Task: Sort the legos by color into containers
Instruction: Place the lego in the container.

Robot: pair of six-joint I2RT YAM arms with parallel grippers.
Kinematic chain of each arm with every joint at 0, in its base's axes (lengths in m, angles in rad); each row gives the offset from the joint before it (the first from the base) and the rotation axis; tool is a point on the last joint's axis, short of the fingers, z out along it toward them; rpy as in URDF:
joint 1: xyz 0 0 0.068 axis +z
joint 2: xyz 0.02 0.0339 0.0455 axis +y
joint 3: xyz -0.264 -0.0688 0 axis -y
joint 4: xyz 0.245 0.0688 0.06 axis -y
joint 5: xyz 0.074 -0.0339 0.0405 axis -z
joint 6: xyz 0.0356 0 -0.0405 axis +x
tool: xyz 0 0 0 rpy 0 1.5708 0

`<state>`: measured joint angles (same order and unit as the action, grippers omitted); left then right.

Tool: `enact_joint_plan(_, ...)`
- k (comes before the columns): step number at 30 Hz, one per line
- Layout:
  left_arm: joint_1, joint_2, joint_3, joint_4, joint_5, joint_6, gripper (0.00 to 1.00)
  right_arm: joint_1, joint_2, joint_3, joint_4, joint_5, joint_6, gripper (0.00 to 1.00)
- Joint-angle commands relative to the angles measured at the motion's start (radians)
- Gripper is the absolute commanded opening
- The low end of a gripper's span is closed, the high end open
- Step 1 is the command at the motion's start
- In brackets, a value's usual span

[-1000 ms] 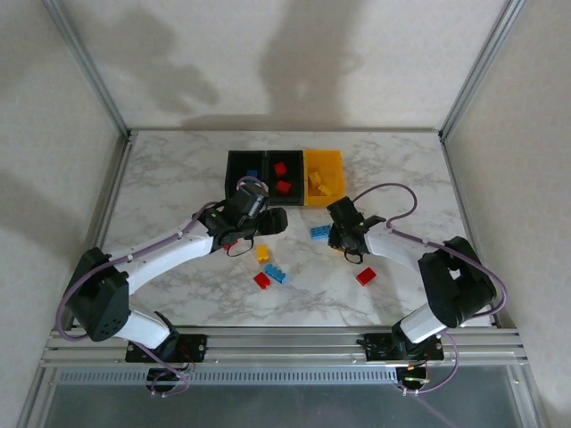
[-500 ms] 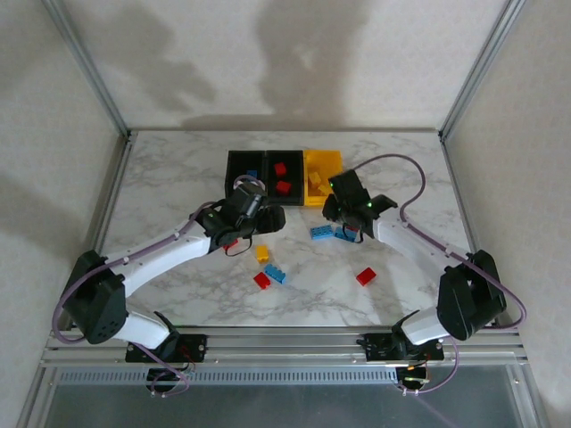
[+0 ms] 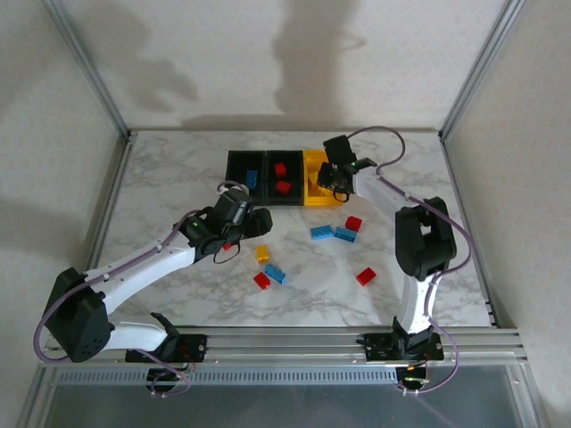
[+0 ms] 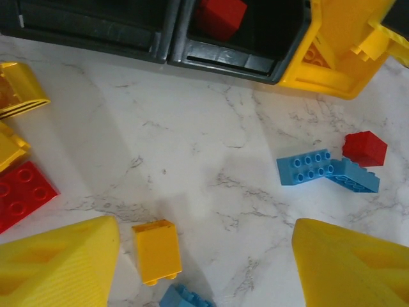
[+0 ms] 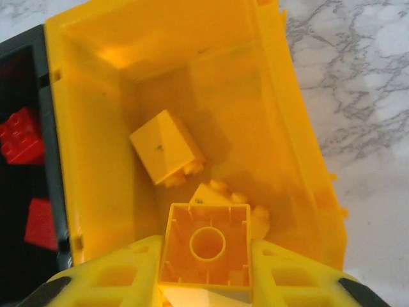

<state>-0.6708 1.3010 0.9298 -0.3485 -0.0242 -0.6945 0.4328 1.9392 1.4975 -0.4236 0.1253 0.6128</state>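
Note:
My right gripper [image 5: 204,268] is shut on a yellow lego [image 5: 204,246], held hollow side up over the yellow container [image 5: 96,96]. Two more yellow legos [image 5: 167,146] lie inside. From above, the right gripper [image 3: 332,176] hangs over the yellow container [image 3: 323,159]; the black containers hold a blue lego [image 3: 252,178] and red legos [image 3: 280,168]. My left gripper [image 3: 250,223] is open above the table, nothing between its fingers [image 4: 57,262]. A yellow lego [image 4: 156,251] lies just inside its left finger. Two blue legos [image 4: 305,167] and a red one [image 4: 365,148] lie farther right.
Loose legos on the marble: yellow [image 3: 262,253], red [image 3: 261,281], blue [image 3: 275,273], and red [image 3: 366,276] at the right. A red lego [image 4: 22,192] and yellow pieces [image 4: 19,96] sit at the left wrist view's left edge. Metal frame posts border the table.
My right gripper has travelled from the table's middle back to above the yellow container, carrying the yellow lego. The left gripper has drawn back slightly toward the near left.

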Motion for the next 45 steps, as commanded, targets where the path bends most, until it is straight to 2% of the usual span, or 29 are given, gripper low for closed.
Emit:
enact_joint_plan(1,0.010,-0.029,-0.036,-0.018,-0.019,-0.032,0.71,-0.005,0.067,0.100,-0.016,-0.021,-0.013,0.31)
enact_joint_plan(7,0.010,-0.036,-0.064,-0.013,-0.011,-0.043,0.71,-0.010,0.156,0.176,-0.041,-0.014,0.003,0.34)
enact_joint_plan(12,0.010,-0.027,-0.067,-0.015,-0.010,-0.041,0.71,-0.011,0.172,0.181,-0.038,-0.013,0.015,0.34)
enact_joint_plan(16,0.010,-0.023,-0.069,-0.020,-0.008,-0.041,0.71,-0.012,0.167,0.198,-0.057,-0.006,0.016,0.43)
enact_joint_plan(20,0.010,-0.022,-0.074,-0.028,-0.005,-0.043,0.72,-0.010,0.126,0.204,-0.061,0.008,0.009,0.48)
enact_joint_plan(28,0.008,-0.004,-0.091,-0.037,0.021,-0.051,0.72,0.004,-0.078,0.085,-0.031,0.013,-0.005,0.48)
enact_joint_plan(32,0.001,0.006,-0.103,-0.027,0.031,-0.052,0.73,0.008,-0.184,-0.032,0.013,-0.008,0.001,0.47)
enact_joint_plan(35,-0.002,0.018,-0.106,-0.017,0.034,-0.056,0.73,0.008,-0.199,-0.079,0.043,-0.040,-0.002,0.42)
enact_joint_plan(45,-0.016,0.011,-0.103,-0.021,0.022,-0.075,0.72,-0.002,-0.038,-0.040,0.088,-0.096,0.005,0.21)
